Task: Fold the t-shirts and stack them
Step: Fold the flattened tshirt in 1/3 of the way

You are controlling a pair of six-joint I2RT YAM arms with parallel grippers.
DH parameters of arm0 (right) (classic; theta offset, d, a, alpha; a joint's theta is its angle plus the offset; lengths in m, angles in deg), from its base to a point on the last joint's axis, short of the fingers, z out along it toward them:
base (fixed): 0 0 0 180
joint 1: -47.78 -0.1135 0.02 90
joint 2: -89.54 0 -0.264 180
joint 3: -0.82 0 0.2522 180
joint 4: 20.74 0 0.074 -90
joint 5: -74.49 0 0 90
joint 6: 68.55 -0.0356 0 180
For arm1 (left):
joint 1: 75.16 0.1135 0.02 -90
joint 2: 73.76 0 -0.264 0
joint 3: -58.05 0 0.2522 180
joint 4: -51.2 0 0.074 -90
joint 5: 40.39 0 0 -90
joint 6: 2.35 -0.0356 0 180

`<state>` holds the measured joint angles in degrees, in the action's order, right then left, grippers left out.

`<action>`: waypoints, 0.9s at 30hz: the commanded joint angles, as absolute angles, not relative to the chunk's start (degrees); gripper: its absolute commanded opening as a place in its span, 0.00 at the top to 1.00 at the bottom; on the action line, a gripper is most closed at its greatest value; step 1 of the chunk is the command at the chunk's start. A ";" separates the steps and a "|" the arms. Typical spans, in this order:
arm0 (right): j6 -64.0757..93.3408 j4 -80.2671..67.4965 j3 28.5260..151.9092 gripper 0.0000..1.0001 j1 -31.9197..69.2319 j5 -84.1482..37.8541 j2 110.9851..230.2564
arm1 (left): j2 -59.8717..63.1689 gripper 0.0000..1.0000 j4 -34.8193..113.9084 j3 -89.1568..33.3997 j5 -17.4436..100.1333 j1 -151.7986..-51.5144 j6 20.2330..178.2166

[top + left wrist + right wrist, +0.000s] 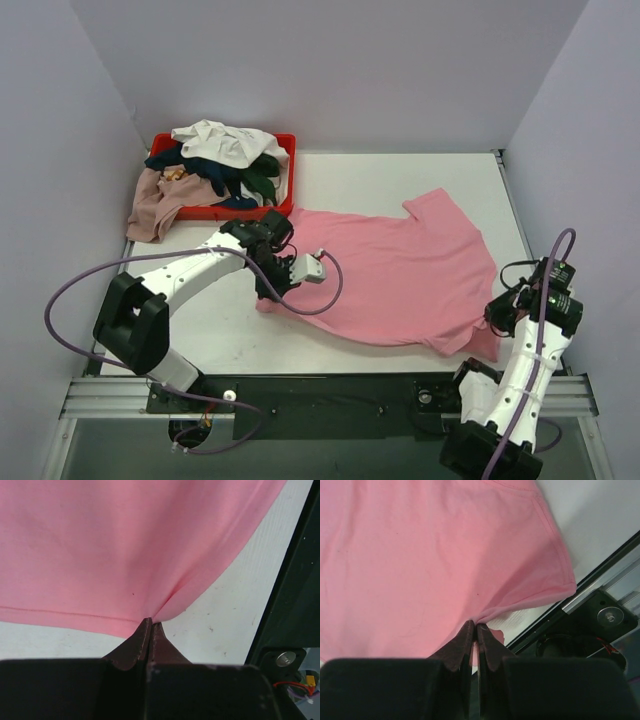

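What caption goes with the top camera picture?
Left gripper and right gripper pinch the pink t-shirt spread on the table.

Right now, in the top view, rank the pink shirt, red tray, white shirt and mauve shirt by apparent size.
1. pink shirt, spread flat
2. red tray
3. white shirt and mauve shirt: about alike, both crumpled and partly hidden, so left unranked

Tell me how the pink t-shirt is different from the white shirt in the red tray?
The pink t-shirt lies spread out on the table; the white shirt sits crumpled atop other clothes in the red tray. The pink t-shirt is pinched at its edges by the left gripper and right gripper; nothing touches the white shirt. Both are soft cloth.
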<state>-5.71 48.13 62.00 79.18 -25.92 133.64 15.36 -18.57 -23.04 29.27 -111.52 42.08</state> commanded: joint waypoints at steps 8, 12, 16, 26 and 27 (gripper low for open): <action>-3.08 33.45 63.43 1.00 77.50 -33.61 153.24 | 19.84 1.00 -14.42 -27.60 31.76 -108.21 46.33; -1.32 29.67 69.32 1.00 75.30 -33.44 162.65 | 22.48 1.00 -12.75 -28.92 31.85 -107.41 45.90; -0.44 28.70 72.93 1.00 72.75 -32.99 169.51 | 23.45 1.00 -10.55 -26.82 32.46 -107.32 46.25; 2.46 28.88 78.48 1.00 71.25 -30.10 179.88 | 24.33 1.00 -0.81 -25.32 39.48 -106.01 52.75; 2.55 28.88 79.26 1.00 71.08 -30.10 180.50 | 24.50 1.00 -0.27 -25.14 40.46 -106.01 54.14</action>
